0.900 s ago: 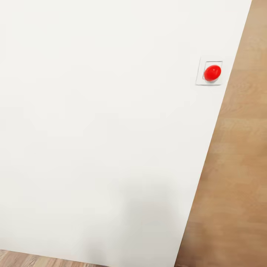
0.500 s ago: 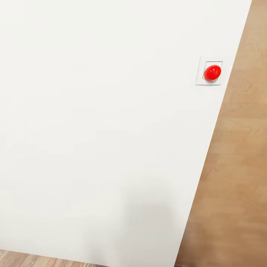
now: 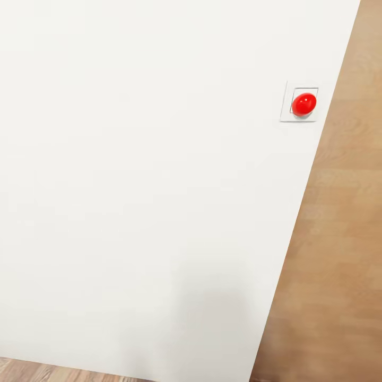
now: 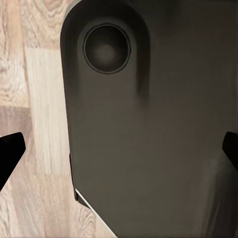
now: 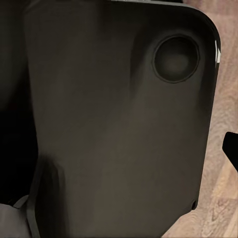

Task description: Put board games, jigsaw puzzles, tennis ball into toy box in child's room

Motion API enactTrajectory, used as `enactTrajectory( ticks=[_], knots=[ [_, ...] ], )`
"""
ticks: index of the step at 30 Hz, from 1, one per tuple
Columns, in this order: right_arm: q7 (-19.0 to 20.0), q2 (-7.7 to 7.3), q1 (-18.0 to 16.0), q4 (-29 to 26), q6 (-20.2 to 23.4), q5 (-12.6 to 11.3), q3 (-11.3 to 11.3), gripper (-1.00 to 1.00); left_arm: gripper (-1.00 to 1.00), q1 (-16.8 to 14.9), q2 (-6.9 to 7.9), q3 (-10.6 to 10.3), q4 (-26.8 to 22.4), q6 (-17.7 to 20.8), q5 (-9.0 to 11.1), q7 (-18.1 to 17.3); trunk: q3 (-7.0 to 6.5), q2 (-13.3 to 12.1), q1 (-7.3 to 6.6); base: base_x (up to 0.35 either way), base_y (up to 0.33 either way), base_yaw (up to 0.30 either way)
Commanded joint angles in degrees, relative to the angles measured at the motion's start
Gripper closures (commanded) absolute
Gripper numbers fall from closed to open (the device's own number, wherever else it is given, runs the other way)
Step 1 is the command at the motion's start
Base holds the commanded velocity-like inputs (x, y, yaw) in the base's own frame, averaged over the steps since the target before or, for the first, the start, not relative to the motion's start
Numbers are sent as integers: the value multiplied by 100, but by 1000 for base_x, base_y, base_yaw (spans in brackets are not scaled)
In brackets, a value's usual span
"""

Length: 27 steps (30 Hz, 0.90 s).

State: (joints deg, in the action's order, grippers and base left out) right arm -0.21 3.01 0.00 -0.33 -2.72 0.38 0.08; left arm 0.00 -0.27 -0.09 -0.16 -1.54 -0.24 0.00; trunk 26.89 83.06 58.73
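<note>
Head view: a plain white wall [image 3: 132,185] takes up most of what I can see, with a red button [image 3: 304,104] in a square plate [image 3: 286,114] close to the wall's edge, where it meets the wood-plank floor [image 3: 339,239]. Nothing has shifted here over the last second; wall, button and floor sit exactly as they did, so I judge the robot to be standing still or barely turning, facing a wall and not yet brought round to the table or the bed. Where the toys and the toy box lie I cannot tell from here, and by my reckoning the collecting step in hand is simply travel. Left wrist view: the left gripper [image 4: 119,151] points down at a dark body panel [image 4: 148,139] with a round recess [image 4: 106,48], plank floor beside it; its two dark fingertips [image 4: 10,151] sit far out at opposite sides, so it is spread wide and holds nothing. Right wrist view: the right gripper [image 5: 119,148] likewise hangs over a dark panel [image 5: 114,124] with a round recess [image 5: 176,58], tucked close to the robot; one fingertip [image 5: 231,146] shows against the floor, the other is lost in the dark, so I cannot tell how wide it stands.
</note>
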Motion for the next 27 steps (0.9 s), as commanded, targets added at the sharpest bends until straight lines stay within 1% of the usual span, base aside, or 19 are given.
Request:
enactTrajectory(
  ticks=[1, 19, 22, 27],
  knots=[
    [-3, 2, 0, -2, -17, 9, 2, -100, -100, 0, -2, 3, -1, -17, -2, 0, 4, 2, 0, 0, 0, 0],
    [-5, 27, 0, -2, -27, 36, 15, -100, -100, 0, -22, 10, -1, -24, 5, 0, 4, 2, 0, 0, 0, 3],
    [-5, 31, 0, -2, -28, 39, 20, -100, -100, 0, -19, 18, -1, -27, 6, 0, 4, 2, 0, 0, 0, 112],
    [-5, 36, 0, -2, -32, 40, 25, -100, -100, 0, -15, 15, -1, -67, 4, 0, 4, 2, 0, 0, 0, 202]
  ],
)
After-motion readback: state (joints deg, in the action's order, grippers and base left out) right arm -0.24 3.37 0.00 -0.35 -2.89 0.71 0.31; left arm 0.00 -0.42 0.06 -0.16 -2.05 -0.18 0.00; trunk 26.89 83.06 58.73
